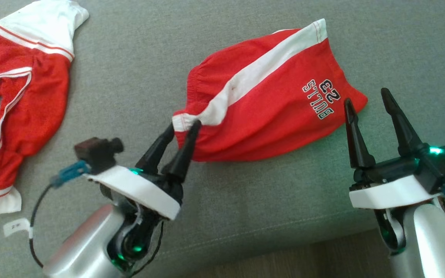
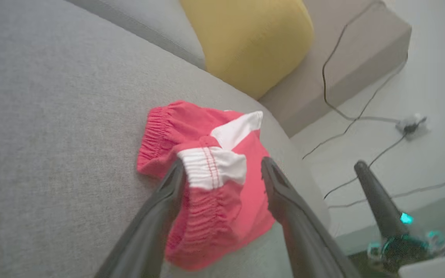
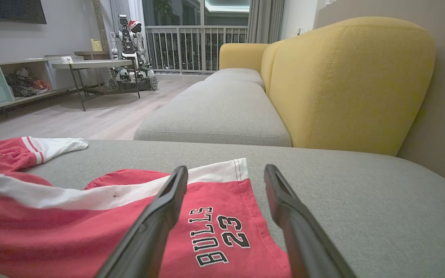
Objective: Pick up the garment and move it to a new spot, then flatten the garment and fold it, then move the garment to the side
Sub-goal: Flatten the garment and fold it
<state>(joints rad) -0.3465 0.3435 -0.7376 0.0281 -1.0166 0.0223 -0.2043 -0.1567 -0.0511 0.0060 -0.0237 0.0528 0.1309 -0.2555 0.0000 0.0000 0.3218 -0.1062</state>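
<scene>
Jersey point(image 1: 17, 96), red mesh, white trim, lies crumpled at far left of grey sofa seat point(image 1: 137, 58), well apart from work. Left gripper point(image 1: 185, 126): fingers spread, white-striped waistband corner lying between them, nothing clamped. Red shorts point(image 1: 269, 112), task garment by my reading, lie mid-seat, rumpled, waistband bunched toward left, printed leg toward right. Likely light, limp, thin; will drape and sag, no breakage risk. Best hold: elastic waistband corners, thicker, firmer. Right gripper point(image 1: 366, 96): jaws wide, empty, just beside printed leg hem.

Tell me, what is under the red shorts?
The red shorts lie on the grey sofa cushion, which shows all around them. Right beneath them the cloth covers everything, so nothing there can be seen.
</scene>
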